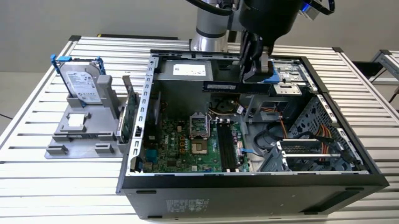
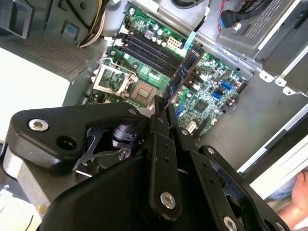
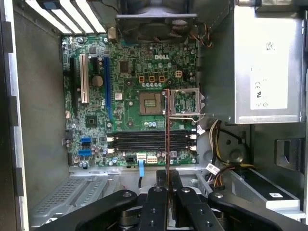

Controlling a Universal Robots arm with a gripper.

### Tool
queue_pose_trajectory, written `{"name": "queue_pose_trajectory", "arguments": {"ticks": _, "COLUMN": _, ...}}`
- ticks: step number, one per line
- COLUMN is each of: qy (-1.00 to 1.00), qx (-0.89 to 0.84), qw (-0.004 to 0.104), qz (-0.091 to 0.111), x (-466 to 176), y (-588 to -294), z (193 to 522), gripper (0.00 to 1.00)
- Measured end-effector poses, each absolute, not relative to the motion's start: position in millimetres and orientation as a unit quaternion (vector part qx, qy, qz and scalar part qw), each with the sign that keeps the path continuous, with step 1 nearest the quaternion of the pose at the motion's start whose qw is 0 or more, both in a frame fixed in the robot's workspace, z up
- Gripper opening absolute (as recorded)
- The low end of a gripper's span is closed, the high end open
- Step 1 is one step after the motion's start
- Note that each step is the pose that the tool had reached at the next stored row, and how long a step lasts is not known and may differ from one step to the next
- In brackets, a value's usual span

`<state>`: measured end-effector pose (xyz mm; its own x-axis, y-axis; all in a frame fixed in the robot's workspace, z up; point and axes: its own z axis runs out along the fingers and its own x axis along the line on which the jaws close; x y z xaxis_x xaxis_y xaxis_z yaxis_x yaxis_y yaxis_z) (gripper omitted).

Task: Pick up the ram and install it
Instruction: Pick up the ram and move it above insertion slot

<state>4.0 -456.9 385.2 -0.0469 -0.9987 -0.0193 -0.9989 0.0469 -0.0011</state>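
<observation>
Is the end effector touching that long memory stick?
Touching. In the first wrist view the memory stick runs out edge-on from between the fingers of the end effector, which are clamped on it.

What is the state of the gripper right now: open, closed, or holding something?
Gripper: closed on the ram, holding it above the motherboard.

This looks like a robotics lab or test workshop. A robot arm rises at the back of a ribbed metal table, and a second such table stands at the exterior view's right. An opened computer case lies on the table with its motherboard bare. Beside it, a grey stand holds a hard drive upright.
</observation>
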Motion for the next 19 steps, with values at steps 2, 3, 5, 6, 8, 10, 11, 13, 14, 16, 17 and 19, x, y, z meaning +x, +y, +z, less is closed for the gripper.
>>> {"name": "queue_pose_trajectory", "arguments": {"ticks": 2, "qy": 0.725, "qx": -0.689, "qw": 0.007, "qz": 0.006, "x": 7.5, "y": -456.6, "z": 385.2, "gripper": 0.00}}
{"name": "queue_pose_trajectory", "arguments": {"ticks": 3, "qy": 0.726, "qx": -0.688, "qw": 0.007, "qz": 0.006, "x": 9.4, "y": -456.4, "z": 385.2, "gripper": 0.00}}
{"name": "queue_pose_trajectory", "arguments": {"ticks": 5, "qy": 0.728, "qx": -0.685, "qw": 0.007, "qz": 0.006, "x": 12.5, "y": -456.2, "z": 385.2, "gripper": 0.00}}
{"name": "queue_pose_trajectory", "arguments": {"ticks": 6, "qy": 0.729, "qx": -0.684, "qw": 0.007, "qz": 0.006, "x": 13.9, "y": -456.2, "z": 385.2, "gripper": 0.00}}
{"name": "queue_pose_trajectory", "arguments": {"ticks": 8, "qy": 0.731, "qx": -0.682, "qw": 0.007, "qz": 0.006, "x": 16.2, "y": -456.0, "z": 385.1, "gripper": 0.00}}
{"name": "queue_pose_trajectory", "arguments": {"ticks": 10, "qy": 0.733, "qx": -0.680, "qw": 0.007, "qz": 0.006, "x": 18.3, "y": -455.7, "z": 385.1, "gripper": 0.00}}
{"name": "queue_pose_trajectory", "arguments": {"ticks": 11, "qy": 0.734, "qx": -0.680, "qw": 0.007, "qz": 0.006, "x": 19.3, "y": -455.6, "z": 385.1, "gripper": 0.00}}
{"name": "queue_pose_trajectory", "arguments": {"ticks": 13, "qy": 0.735, "qx": -0.678, "qw": 0.007, "qz": 0.006, "x": 20.9, "y": -455.0, "z": 385.1, "gripper": 0.00}}
{"name": "queue_pose_trajectory", "arguments": {"ticks": 14, "qy": 0.735, "qx": -0.678, "qw": 0.007, "qz": 0.006, "x": 21.5, "y": -454.8, "z": 385.1, "gripper": 0.00}}
{"name": "queue_pose_trajectory", "arguments": {"ticks": 16, "qy": 0.736, "qx": -0.677, "qw": 0.007, "qz": 0.006, "x": 22.7, "y": -454.3, "z": 385.1, "gripper": 0.00}}
{"name": "queue_pose_trajectory", "arguments": {"ticks": 17, "qy": 0.736, "qx": -0.677, "qw": 0.007, "qz": 0.006, "x": 23.4, "y": -454.1, "z": 385.1, "gripper": 0.00}}
{"name": "queue_pose_trajectory", "arguments": {"ticks": 19, "qy": 0.737, "qx": -0.676, "qw": 0.007, "qz": 0.006, "x": 25.0, "y": -453.7, "z": 385.1, "gripper": 0.00}}
